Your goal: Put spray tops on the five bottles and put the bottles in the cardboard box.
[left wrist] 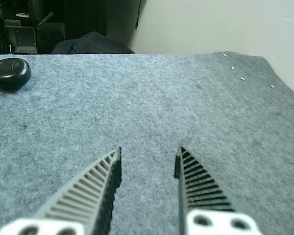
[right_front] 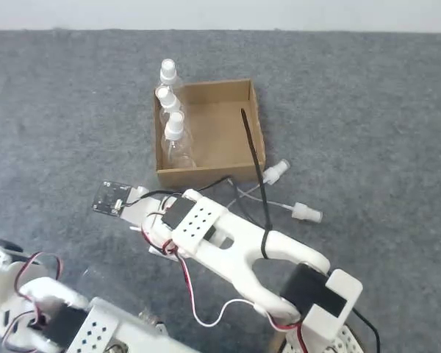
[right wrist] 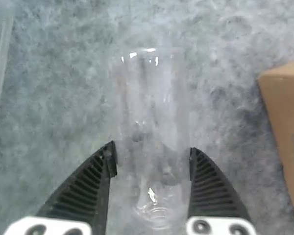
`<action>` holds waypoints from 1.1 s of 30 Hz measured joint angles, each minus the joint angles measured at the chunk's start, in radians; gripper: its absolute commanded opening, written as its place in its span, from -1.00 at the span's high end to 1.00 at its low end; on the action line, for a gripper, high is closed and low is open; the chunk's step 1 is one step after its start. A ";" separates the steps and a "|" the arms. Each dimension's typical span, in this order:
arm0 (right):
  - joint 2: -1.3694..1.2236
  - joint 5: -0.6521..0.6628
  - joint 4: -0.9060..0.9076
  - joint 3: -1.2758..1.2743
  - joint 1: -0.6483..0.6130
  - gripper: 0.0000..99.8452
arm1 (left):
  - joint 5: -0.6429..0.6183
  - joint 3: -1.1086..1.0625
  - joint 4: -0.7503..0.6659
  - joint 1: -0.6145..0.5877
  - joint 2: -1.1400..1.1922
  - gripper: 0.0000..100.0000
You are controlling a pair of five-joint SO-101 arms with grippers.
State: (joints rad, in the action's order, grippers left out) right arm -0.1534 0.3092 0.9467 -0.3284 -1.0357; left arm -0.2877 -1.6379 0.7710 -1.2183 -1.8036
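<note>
Grey carpeted worktop with an open cardboard box taken as the landmark. Three capped bottles stand upright inside the box in a row along one side wall: the first bottle at the far corner, the second bottle just beside it, and the third bottle nearest the front wall. Two loose spray tops lie on the worktop outside the opposite front corner of the box: one spray top close to that corner, the other spray top a little farther from the box.

The right arm stretches across the worktop in front of the box. The right gripper has its fingers clenched against both sides of an uncapped clear bottle that lies on the worktop near a corner of the box. A second clear bottle lies beyond it, farther from the box.

The left gripper hangs over bare worktop, well apart from the box, fingers released and parted with nothing between them. A black round object rests on the worktop ahead.
</note>
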 measured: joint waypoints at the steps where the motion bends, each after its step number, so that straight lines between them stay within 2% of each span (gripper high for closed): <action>1: 0.005 0.000 0.018 0.002 0.000 0.82 | 0.000 0.000 0.000 0.000 0.000 0.66; 6: 0.078 0.000 0.138 0.003 0.000 0.82 | 0.000 0.000 0.000 0.000 0.000 0.66; 10: 0.172 0.000 0.227 0.003 0.000 0.82 | 0.025 0.000 0.008 0.000 0.000 0.56; 15: 0.275 0.000 0.308 0.003 0.000 0.82 | 0.236 0.044 0.210 0.000 0.000 0.53; 19: 0.350 0.000 0.362 0.003 0.000 0.82 | 0.350 0.118 0.385 0.000 0.000 0.53; 28: 0.552 0.000 0.463 0.003 0.003 0.82 | 0.557 0.222 0.568 0.000 0.000 0.53; 33: 0.646 0.000 0.488 0.003 0.078 0.82 | 0.661 0.238 0.629 0.000 0.000 0.53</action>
State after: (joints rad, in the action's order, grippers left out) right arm 0.4925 0.3092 1.4346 -0.3253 -0.9574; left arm 0.3736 -1.4001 1.4001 -1.2183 -1.8036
